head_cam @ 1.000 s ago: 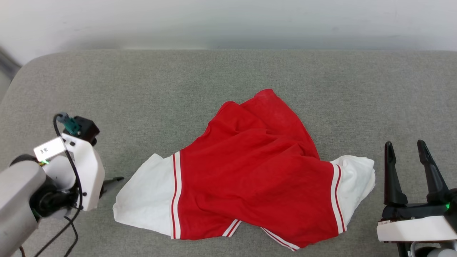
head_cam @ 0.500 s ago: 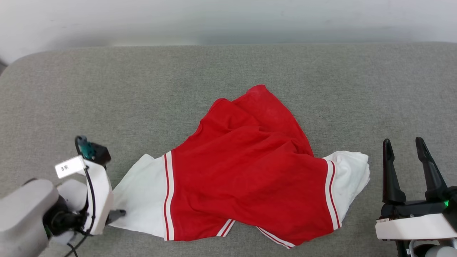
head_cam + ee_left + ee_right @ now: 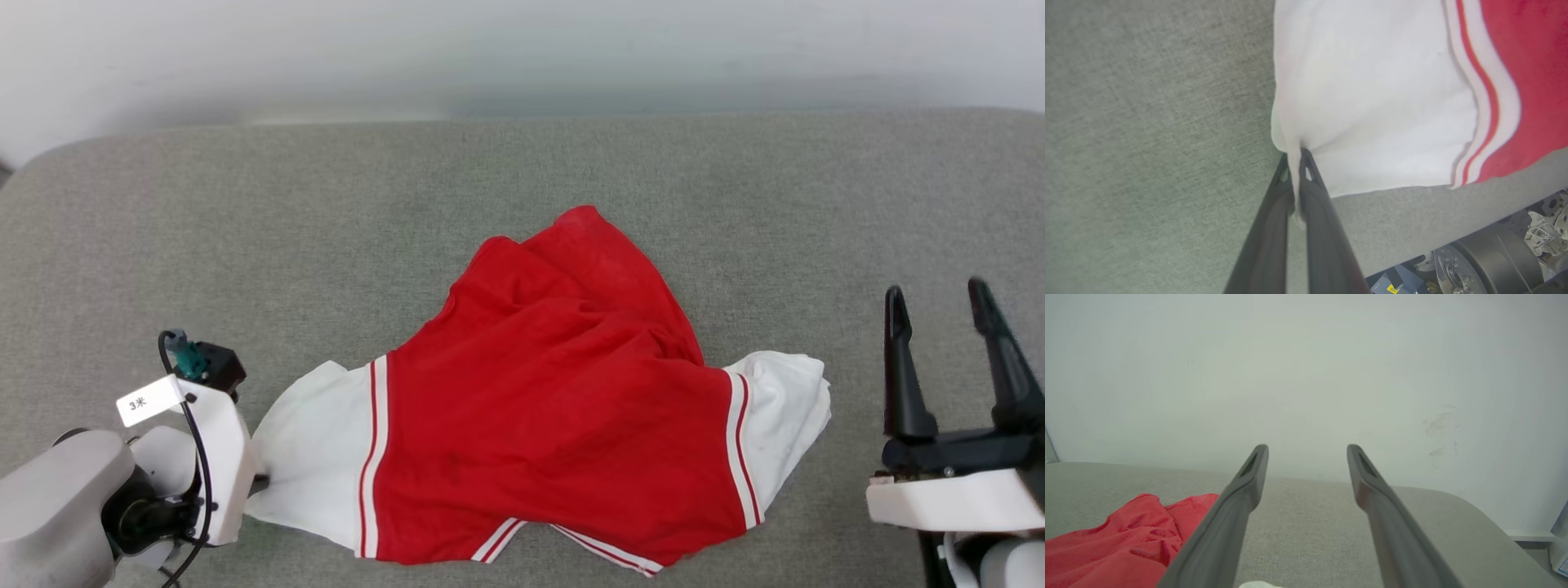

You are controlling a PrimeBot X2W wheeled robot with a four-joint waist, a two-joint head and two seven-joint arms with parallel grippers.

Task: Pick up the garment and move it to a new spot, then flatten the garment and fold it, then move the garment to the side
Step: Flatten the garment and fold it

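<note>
Left gripper (image 3: 1295, 158) pinches just the white sleeve (image 3: 1372, 102) edge of the red T-shirt (image 3: 555, 408), right gripper (image 3: 939, 296) gapes idle; thin bite may slip when lifted.

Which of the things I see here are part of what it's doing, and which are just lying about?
In the job: garment, red and white; left gripper, shut on its white edge; right gripper, open, off to the side.
Just there: grey cushion; white wall; machine parts.
</note>
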